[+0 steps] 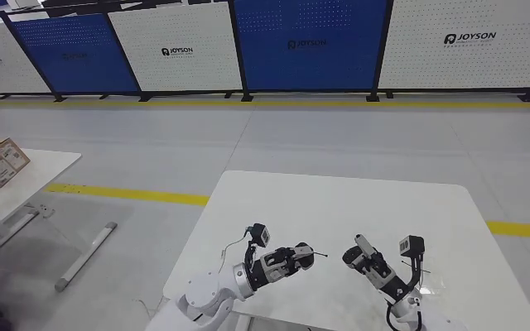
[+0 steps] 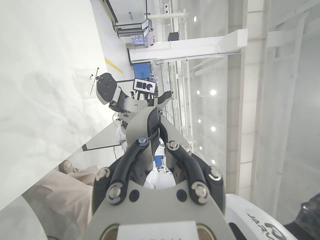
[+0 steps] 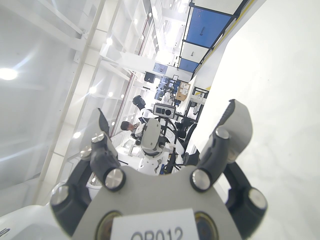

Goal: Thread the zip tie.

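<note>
The left gripper [image 2: 157,112] is pinched shut and the right gripper [image 3: 166,112] is spread wide. The zip tie [image 2: 94,81] is held in the left gripper's jaws. I'd keep hold of it, leaving the tail free.

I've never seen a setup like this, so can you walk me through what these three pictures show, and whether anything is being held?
It is a robot with two arms working at a white table. The wide picture looks down from a camera above the arms; the other two come from cameras on each wrist. The left gripper is shut, the right gripper wide open and empty. A thin black zip tie sticks out from the tips of the left gripper, which is holding it.
</note>
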Controlling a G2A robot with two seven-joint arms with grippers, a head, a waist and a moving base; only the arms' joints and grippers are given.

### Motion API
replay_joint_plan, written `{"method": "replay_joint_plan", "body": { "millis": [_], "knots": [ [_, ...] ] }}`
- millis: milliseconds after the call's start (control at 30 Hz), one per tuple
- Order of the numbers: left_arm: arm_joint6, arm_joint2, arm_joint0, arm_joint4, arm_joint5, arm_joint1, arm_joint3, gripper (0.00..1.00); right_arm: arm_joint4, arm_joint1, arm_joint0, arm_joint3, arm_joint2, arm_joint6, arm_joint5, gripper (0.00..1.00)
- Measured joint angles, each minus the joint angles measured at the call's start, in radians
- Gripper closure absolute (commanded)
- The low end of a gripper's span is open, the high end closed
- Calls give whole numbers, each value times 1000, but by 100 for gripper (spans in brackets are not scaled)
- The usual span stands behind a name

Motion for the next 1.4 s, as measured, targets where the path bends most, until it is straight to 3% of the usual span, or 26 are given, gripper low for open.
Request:
{"method": "replay_joint_plan", "body": {
  "millis": [233, 400, 567, 633, 967, 1067, 1267, 1400],
  "knots": [
    [8, 1, -1, 8, 1, 0, 2, 100, 0, 0, 0, 0, 0, 0, 0, 0],
    [130, 21, 0, 151, 20, -1, 29, 100, 0, 0, 0, 0, 0, 0, 0, 0],
    [216, 16, 20, 193, -7, -2, 77, 100, 0, 0, 0, 0, 0, 0, 0, 0],
    [221, 14, 25, 188, -7, -1, 92, 100, 0, 0, 0, 0, 0, 0, 0, 0],
    [223, 15, 24, 186, -7, -2, 91, 100, 0, 0, 0, 0, 0, 0, 0, 0],
    [225, 4, 29, 146, -45, -3, 66, 100, 0, 0, 0, 0, 0, 0, 0, 0],
    [191, -70, 103, 59, -196, 6, -81, 100, 0, 0, 0, 0, 0, 0, 0, 0],
    [117, -130, 148, -19, -209, 9, -196, 100, 0, 0, 0, 0, 0, 0, 0, 0]
  ]
}}
